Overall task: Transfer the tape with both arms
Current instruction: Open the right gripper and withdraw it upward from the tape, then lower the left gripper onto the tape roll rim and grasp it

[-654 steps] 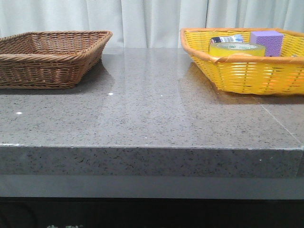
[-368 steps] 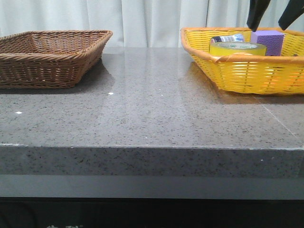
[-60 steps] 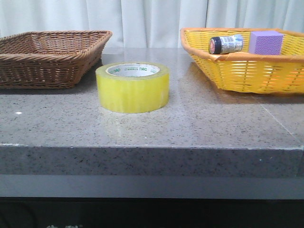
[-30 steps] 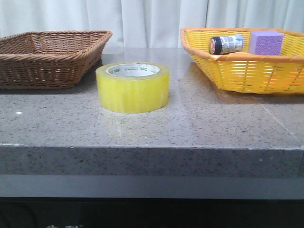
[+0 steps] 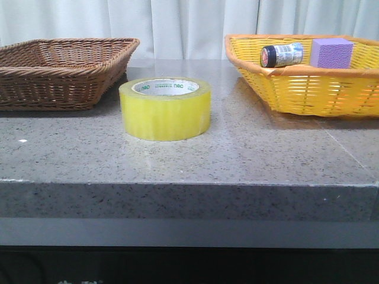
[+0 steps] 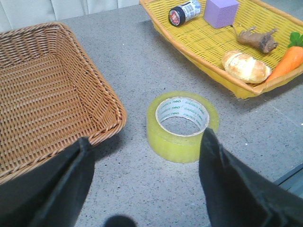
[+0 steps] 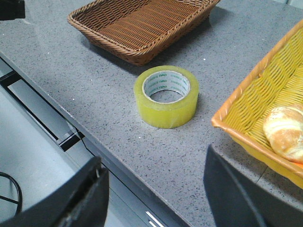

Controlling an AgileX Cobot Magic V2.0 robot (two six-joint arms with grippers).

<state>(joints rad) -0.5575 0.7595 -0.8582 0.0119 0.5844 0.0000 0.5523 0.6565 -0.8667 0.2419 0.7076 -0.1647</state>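
Black fingers of the left gripper [image 6: 144, 189] stand spread wide apart, holding nothing, poised above the counter with the tape [image 6: 182, 126] lying beyond their tips. The right gripper [image 7: 156, 198] is likewise spread wide and empty, over the counter's near edge. The tape lies flat on the grey speckled stone counter [image 5: 195, 160], core opening upward, between the brown wicker basket [image 5: 62, 71] and the yellow basket [image 5: 308, 89], touching neither. Farther off, the yellow basket holds a dark-capped jar [image 5: 282, 55], a purple block [image 5: 330, 52], a bread roll [image 6: 245, 66] and a carrot [image 6: 288, 64]. Pale curtains [image 5: 183, 23] hang behind.
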